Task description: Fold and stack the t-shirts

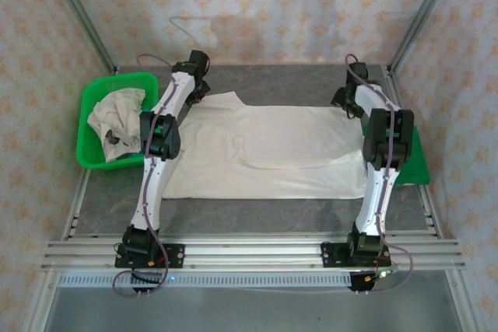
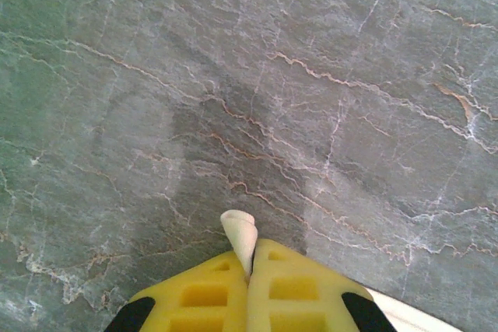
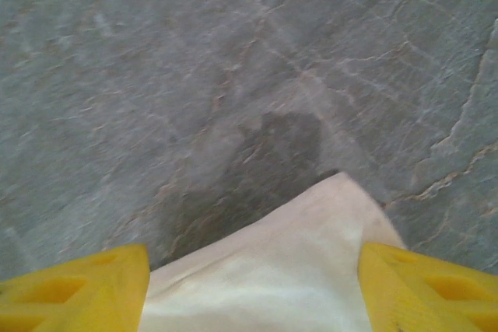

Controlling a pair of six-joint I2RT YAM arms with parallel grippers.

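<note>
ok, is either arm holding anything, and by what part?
Left gripper: shut on the cream t-shirt, pinching its edge. Right gripper: jaws open over a corner, holding nothing.

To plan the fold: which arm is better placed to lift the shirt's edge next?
Left. The left end effector is shut on a bit of the cream t-shirt; the right end effector is open over a corner.

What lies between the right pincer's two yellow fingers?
The right pincer is open; a corner of the cream t-shirt lies between its jaws, on the grey table, as the right wrist view shows.
</note>
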